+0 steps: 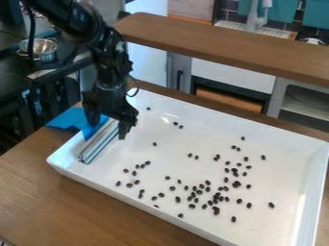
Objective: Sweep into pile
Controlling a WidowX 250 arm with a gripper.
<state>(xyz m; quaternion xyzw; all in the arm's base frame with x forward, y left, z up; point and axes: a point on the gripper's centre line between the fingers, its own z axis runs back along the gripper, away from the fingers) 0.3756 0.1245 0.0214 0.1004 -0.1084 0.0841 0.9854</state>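
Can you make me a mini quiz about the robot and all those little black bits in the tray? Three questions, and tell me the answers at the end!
1. True or false: the black bits are all in one neat pile.
2. Which is nearer the gripper?
A) the silver bar
B) the metal bowl
3. Fill in the colour: the bits lie in a ______ tray.

Key: 1. False, they're scattered. 2. A. 3. White.
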